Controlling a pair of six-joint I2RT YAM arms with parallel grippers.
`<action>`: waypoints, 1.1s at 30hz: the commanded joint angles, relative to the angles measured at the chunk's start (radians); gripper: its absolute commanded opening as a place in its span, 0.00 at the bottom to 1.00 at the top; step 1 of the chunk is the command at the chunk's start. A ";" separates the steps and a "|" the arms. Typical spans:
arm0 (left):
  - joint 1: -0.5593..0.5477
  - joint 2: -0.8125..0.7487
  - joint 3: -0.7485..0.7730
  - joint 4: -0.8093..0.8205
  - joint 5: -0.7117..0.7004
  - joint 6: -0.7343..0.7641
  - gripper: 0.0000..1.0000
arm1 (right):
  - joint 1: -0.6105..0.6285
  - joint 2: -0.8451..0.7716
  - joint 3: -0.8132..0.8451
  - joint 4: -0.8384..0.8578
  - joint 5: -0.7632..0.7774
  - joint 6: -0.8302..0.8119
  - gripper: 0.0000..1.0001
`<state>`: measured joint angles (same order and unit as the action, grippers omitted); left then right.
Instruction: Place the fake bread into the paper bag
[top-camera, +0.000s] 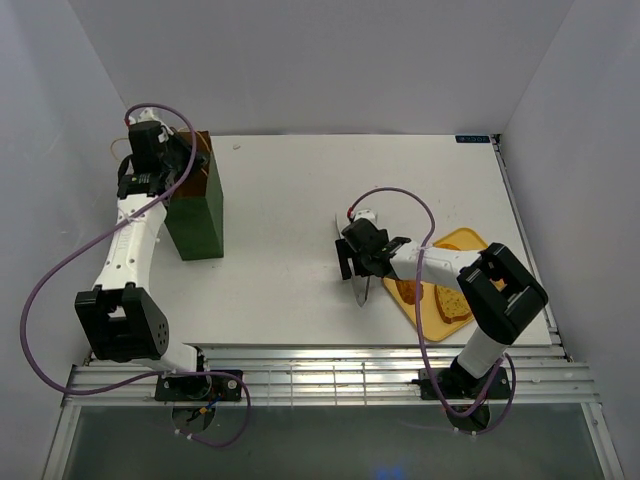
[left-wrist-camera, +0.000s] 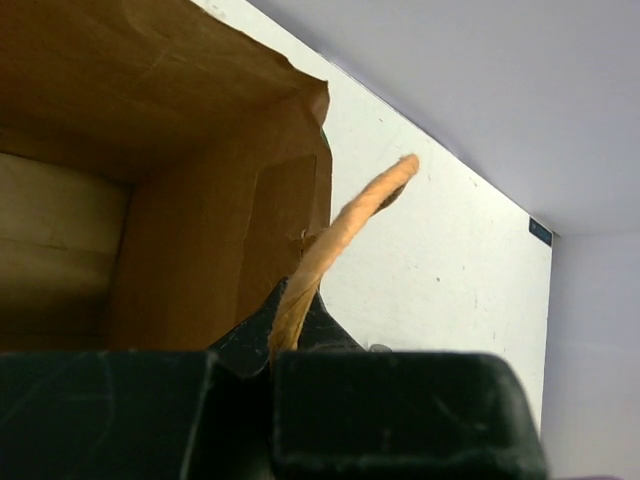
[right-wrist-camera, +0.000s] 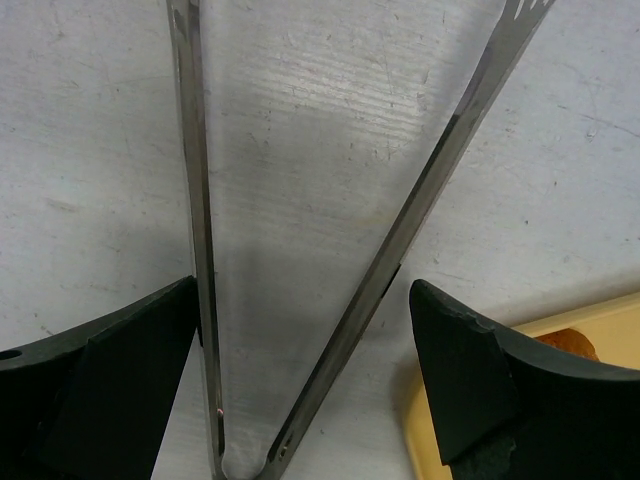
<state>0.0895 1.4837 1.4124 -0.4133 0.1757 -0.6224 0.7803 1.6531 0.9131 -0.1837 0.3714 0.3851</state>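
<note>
The dark green paper bag (top-camera: 197, 215) stands upright at the table's left, its brown inside (left-wrist-camera: 150, 190) facing the left wrist camera. My left gripper (top-camera: 168, 165) (left-wrist-camera: 293, 312) is at the bag's top rim, shut on its pale cord handle (left-wrist-camera: 345, 225). The fake bread lies on a yellow tray (top-camera: 470, 240): a speckled slice (top-camera: 455, 303) and a brown roll (top-camera: 407, 291). My right gripper (top-camera: 366, 252) (right-wrist-camera: 303, 290) is open, low over the table left of the tray. Both arms of the metal tongs (right-wrist-camera: 425, 200) lie between its fingers.
The tongs (top-camera: 362, 288) lie on the white table, tips pointing toward the far edge. The tray's corner (right-wrist-camera: 590, 410) and a brown bread edge (right-wrist-camera: 572, 343) show beside the right finger (right-wrist-camera: 470, 370). Grey walls close in the table on three sides.
</note>
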 joint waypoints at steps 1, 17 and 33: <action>-0.051 -0.048 -0.015 0.036 -0.007 -0.019 0.02 | 0.005 0.036 0.047 0.041 0.009 0.028 0.90; -0.148 -0.072 -0.093 0.093 0.030 -0.068 0.22 | 0.005 0.080 0.033 0.099 0.052 0.093 0.87; -0.146 -0.134 -0.069 0.055 0.033 -0.020 0.64 | -0.012 0.021 0.044 0.072 0.023 0.098 0.65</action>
<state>-0.0547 1.3720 1.3018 -0.3374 0.2104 -0.6624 0.7757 1.7260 0.9470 -0.1219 0.3904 0.4652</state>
